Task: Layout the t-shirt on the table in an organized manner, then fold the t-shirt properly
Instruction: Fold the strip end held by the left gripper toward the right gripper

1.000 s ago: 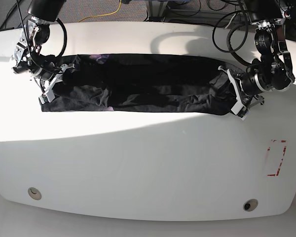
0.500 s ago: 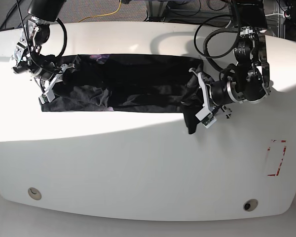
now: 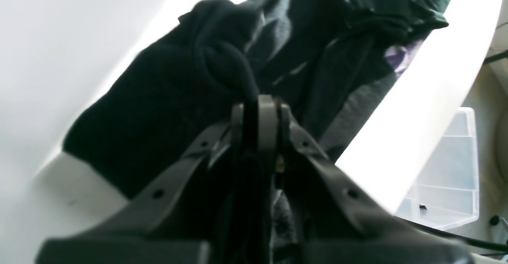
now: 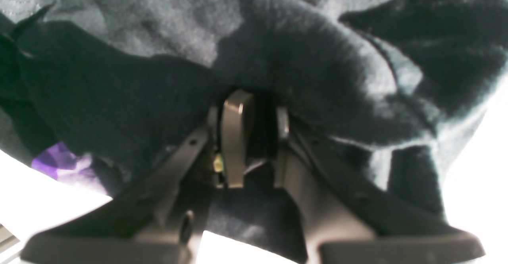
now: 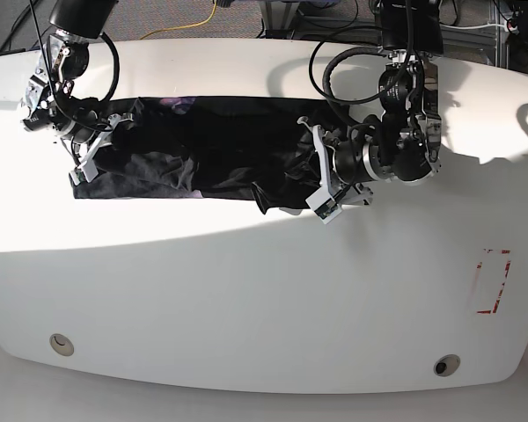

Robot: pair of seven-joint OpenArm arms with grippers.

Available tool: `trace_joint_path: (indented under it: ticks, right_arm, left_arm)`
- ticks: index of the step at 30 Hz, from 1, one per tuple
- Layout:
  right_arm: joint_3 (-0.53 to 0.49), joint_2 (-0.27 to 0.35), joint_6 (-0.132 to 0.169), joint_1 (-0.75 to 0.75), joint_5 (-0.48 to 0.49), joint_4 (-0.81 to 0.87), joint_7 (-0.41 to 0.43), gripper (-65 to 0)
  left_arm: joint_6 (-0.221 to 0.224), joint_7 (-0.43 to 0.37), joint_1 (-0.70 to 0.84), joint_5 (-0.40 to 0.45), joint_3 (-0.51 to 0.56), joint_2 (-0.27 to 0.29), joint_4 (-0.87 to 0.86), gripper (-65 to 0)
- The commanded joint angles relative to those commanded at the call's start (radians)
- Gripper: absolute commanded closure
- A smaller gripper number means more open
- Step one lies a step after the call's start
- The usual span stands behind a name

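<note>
The black t-shirt [image 5: 194,149] lies as a long crumpled band across the far half of the white table [image 5: 246,290]. A purple patch [image 5: 178,103] shows at its far edge. My left gripper [image 5: 319,176] is shut on the shirt's right end, held folded over towards the middle. In the left wrist view the left gripper [image 3: 260,105] pinches a bunched roll of the t-shirt [image 3: 166,97]. My right gripper [image 5: 101,141] is shut on the shirt's left end. In the right wrist view the right gripper [image 4: 248,101] is closed on the t-shirt [image 4: 297,49].
A red dashed rectangle [image 5: 493,281] marks the table at the right. Two small round holes [image 5: 62,344] [image 5: 446,364] sit near the front edge. A clear plastic box [image 3: 448,168] stands beyond the table's edge. Cables hang from both arms.
My left gripper has carried the shirt's right end leftward, folding it over the shirt's body. The band is now shorter. The right arm has not moved.
</note>
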Motion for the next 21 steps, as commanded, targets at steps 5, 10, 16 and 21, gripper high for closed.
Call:
trace_joint_path:
  ticks: [5, 10, 16, 21]
  right_arm:
    - [0.0, 0.0, 0.0, 0.003, 0.0, 0.0, 0.0, -10.3]
    - [0.0, 0.0, 0.0, 0.009, 0.0, 0.0, 0.0, -10.3]
    - [0.0, 0.0, 0.0, 0.012, 0.0, 0.0, 0.0, -10.3]
    - [0.0, 0.0, 0.0, 0.012, 0.0, 0.0, -0.002, -10.3]
  left_arm:
    - [0.0, 0.0, 0.0, 0.003, 0.006, 0.037, 0.0, -23.1]
    - [0.0, 0.0, 0.0, 0.0, 0.006, 0.086, 0.006, -24.3]
    - [0.0, 0.0, 0.0, -0.002, 0.005, 0.124, 0.038, -24.9]
    - [0.0, 0.0, 0.0, 0.0, -0.043, 0.1, 0.044, -24.7]
